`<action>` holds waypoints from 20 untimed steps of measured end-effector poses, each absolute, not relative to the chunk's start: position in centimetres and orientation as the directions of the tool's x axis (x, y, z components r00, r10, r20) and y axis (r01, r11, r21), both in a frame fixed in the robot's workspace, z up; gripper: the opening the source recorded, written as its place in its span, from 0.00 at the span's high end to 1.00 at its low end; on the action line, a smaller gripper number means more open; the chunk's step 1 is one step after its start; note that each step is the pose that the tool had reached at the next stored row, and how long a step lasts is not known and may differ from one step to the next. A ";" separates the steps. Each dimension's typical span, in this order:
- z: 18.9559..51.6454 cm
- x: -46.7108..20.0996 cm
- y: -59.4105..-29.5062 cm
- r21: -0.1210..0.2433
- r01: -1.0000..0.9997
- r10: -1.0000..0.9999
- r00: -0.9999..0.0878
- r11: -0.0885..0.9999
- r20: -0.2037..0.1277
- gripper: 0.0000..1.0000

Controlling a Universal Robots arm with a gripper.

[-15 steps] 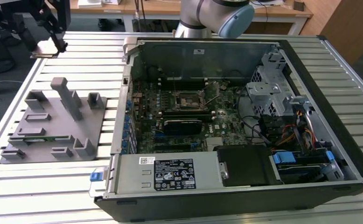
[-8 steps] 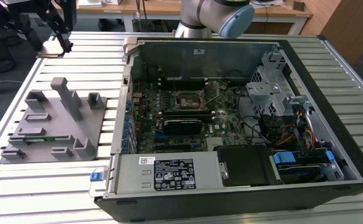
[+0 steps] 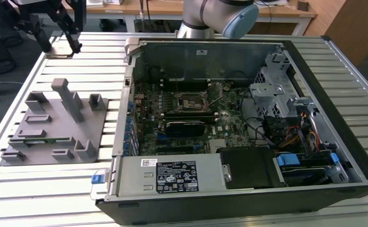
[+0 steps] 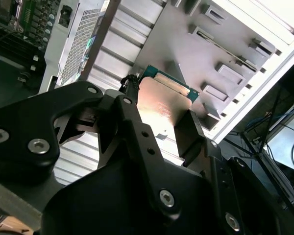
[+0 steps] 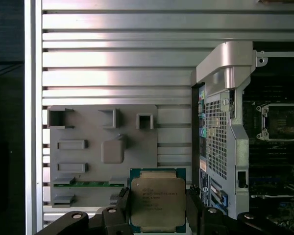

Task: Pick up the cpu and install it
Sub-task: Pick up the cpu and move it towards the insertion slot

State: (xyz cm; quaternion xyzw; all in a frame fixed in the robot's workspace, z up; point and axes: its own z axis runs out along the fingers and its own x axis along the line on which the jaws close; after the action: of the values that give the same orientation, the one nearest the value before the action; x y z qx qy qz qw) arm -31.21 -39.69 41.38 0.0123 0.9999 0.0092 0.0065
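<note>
Clamping the cpu by two opposite edges between the black fingers of the gripper, above the slatted metal table. Lying flat, silvery lid turned toward the first wrist view, green rim showing around it; square, so no long axis to speak of. Beyond it in that view, the grey tray with a green memory stick in one slot. Seen from the exterior view, held past the tray's far end, on the exterior view's left of the open computer case. Between cpu and motherboard socket, the case's upright side wall.
</note>
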 end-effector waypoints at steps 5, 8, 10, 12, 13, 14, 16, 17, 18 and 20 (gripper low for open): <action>41.4 -30.4 -39.7 0.019 0.024 0.025 -1.000 1.000 -0.013 0.46; 41.4 -29.9 -39.7 0.019 0.024 0.025 -1.000 1.000 -0.013 0.46; 41.4 -29.5 -39.7 0.019 0.024 0.025 -1.000 1.000 -0.013 0.46; 41.3 -29.1 -39.7 0.019 0.024 0.025 -1.000 1.000 -0.013 0.46; 41.3 -28.9 -39.7 0.019 0.024 0.025 -1.000 1.000 -0.013 0.46; 41.3 -28.7 -39.7 0.019 0.024 0.025 -1.000 1.000 -0.013 0.46; 41.3 -28.2 -39.7 0.019 0.024 0.025 -1.000 1.000 -0.013 0.46; 41.3 -28.0 -39.7 0.019 0.024 0.025 -1.000 1.000 -0.013 0.46; 41.3 -27.7 -39.7 0.019 0.025 0.025 -1.000 1.000 -0.013 0.46; 41.3 -27.1 -39.7 0.019 0.024 0.025 -1.000 1.000 -0.013 0.46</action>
State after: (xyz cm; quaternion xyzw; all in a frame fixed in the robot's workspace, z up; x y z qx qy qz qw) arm -27.15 -39.69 41.33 0.0123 0.9999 0.0092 0.0064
